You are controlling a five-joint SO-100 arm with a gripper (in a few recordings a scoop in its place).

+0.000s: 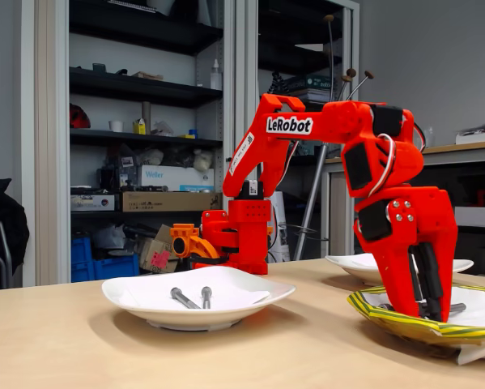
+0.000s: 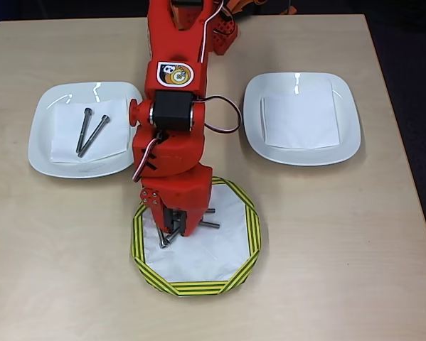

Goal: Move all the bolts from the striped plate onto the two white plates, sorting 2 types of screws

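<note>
Reading "LeRobot", the arm (image 1: pixel 323 126) lowers its gripper (image 2: pixel 171 231) into the striped plate (image 2: pixel 230 273).

A light wooden table (image 2: pixel 326 284) carries three plates and the red arm's base (image 1: pixel 236 235). One white plate (image 2: pixel 38 142) sits near the table's left edge in the overhead view, another white plate (image 2: pixel 348 117) towards its right edge. The striped plate (image 2: pixel 252 238) lies between them, nearer the front edge. The base stands at the far edge.
</note>
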